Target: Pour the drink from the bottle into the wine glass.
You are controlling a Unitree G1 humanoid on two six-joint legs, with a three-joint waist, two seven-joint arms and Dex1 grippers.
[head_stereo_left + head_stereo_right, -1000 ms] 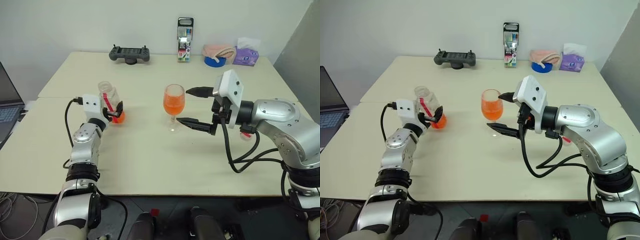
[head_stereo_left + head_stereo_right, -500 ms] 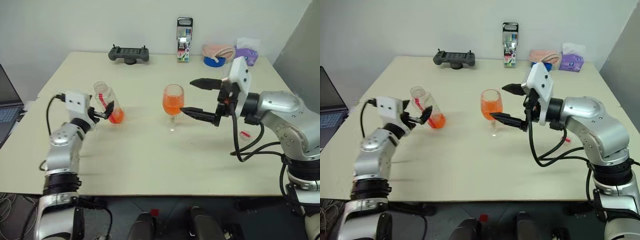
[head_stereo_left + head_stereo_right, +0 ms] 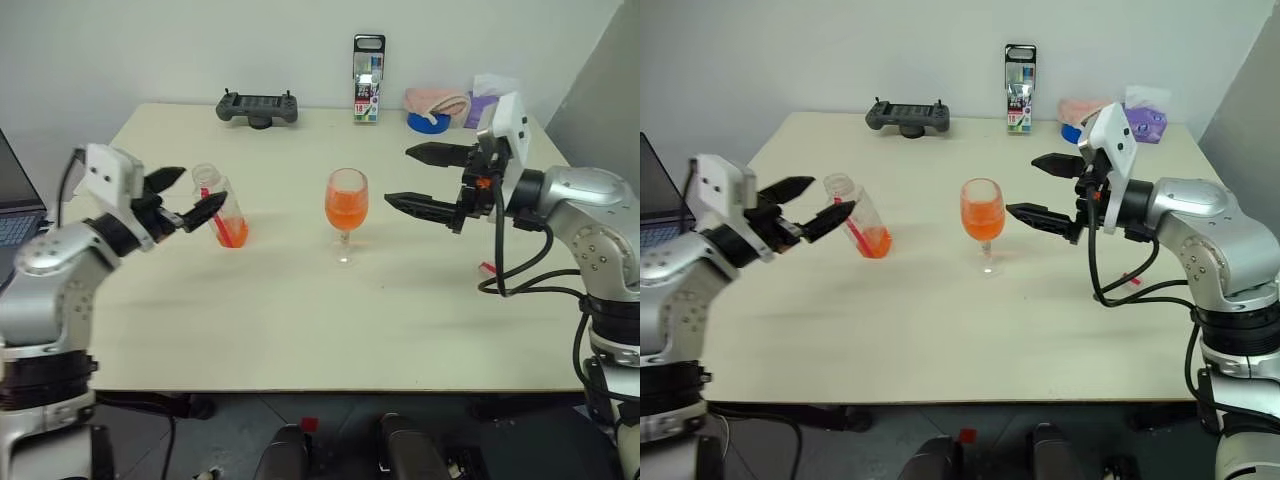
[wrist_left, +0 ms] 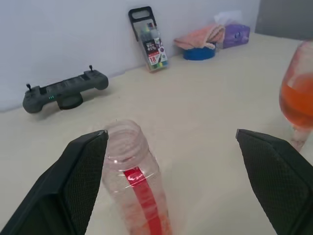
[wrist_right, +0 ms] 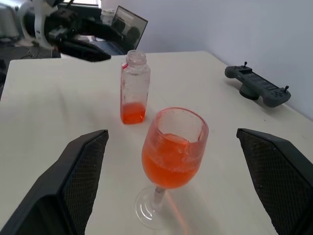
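Drink (image 3: 346,208) is sitting in the wine glass (image 3: 346,215) on the tabletop (image 3: 300,310), the bottle (image 3: 219,206) beside it. Left gripper (image 3: 191,199) and right gripper (image 3: 421,178) are hanging wide apart, holding nothing.

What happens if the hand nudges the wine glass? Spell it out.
The wine glass would probably tip easily: orange drink fills its bowl above a thin stem and small foot. It likely feels top-heavy and could spill. Clear, thin walls suggest it is fragile and slippery.
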